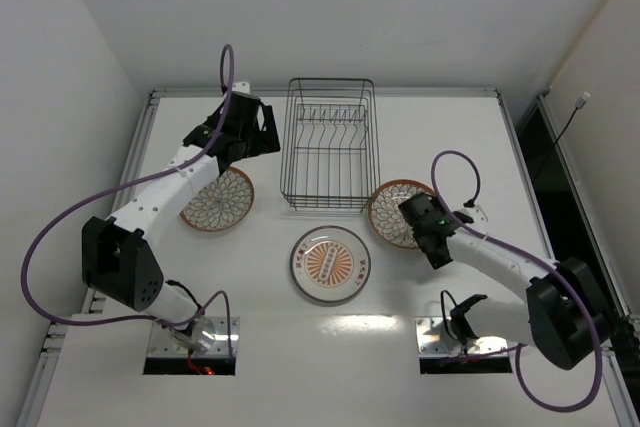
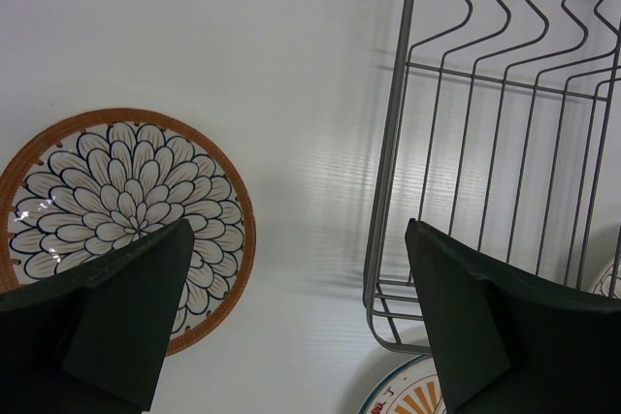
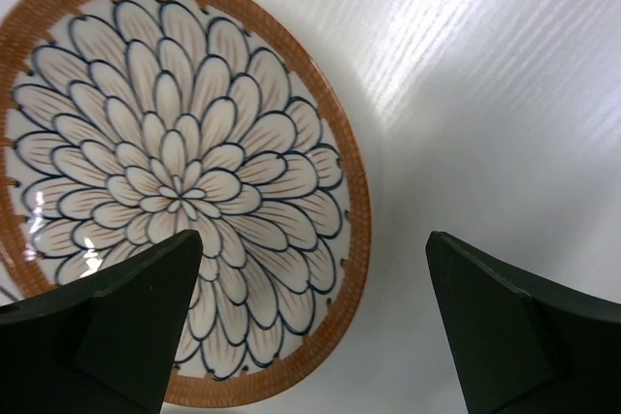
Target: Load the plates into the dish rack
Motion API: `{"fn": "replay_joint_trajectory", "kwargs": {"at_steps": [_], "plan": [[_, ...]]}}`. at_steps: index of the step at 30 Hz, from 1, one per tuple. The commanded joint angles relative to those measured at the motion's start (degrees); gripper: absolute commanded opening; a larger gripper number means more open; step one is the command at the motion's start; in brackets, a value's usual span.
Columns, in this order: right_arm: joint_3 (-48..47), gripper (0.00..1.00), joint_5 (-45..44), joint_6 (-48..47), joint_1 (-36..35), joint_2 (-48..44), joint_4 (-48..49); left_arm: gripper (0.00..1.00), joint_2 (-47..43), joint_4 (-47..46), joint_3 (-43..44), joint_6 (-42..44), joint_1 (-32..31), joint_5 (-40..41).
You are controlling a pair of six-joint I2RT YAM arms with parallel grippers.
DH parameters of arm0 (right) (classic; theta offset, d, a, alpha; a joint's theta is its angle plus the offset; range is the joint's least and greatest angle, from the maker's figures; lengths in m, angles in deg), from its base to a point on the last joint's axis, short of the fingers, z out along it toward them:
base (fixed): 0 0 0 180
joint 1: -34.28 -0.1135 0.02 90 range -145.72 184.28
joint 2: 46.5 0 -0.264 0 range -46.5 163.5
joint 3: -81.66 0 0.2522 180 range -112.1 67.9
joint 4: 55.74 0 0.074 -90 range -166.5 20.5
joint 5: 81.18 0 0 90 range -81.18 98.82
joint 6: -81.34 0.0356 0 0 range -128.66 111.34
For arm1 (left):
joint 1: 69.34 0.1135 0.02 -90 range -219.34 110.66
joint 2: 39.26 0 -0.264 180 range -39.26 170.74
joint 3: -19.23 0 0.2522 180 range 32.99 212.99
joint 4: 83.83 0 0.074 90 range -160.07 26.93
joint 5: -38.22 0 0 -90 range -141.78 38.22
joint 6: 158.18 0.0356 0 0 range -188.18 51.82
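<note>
Orange plate [image 1: 331, 264] flat on worktop [image 1: 450, 127], nearest arms. Right plate [image 1: 388, 209] under right hand [image 3: 310, 327], wide open, empty. Left hand [image 2: 301, 317], wide open, empty, between left plate [image 1: 218, 199] and rack [image 1: 330, 147], farthest, centre rear.

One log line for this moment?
rack: no plates; left plate, middle plate, right plate: flat on table; left gripper: open; right gripper: open over right plate

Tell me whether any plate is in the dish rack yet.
No, the dish rack is empty; the left floral plate, the orange-centred plate and the right floral plate all lie on the table outside it.
</note>
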Motion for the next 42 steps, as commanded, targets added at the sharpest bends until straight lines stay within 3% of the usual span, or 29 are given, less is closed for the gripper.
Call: {"fn": "replay_joint_trajectory", "kwargs": {"at_steps": [1,13,25,42], "plan": [[-2.62,1.00,0.63,0.32,-0.40,1.86,-2.83,0.90,-0.04,-0.82,1.04,0.20,0.27,0.70],[-2.63,1.00,4.23,-1.43,3.11,1.70,-1.79,0.90,-0.04,-0.82,1.04,0.20,0.27,0.70],[-10.10,1.00,6.61,-7.67,7.50,11.27,-0.82,0.90,-0.04,-0.82,1.04,0.20,0.27,0.70],[-12.73,1.00,8.45,-6.00,11.02,14.78,0.93,0.90,-0.04,-0.82,1.04,0.20,0.27,0.70]]}}
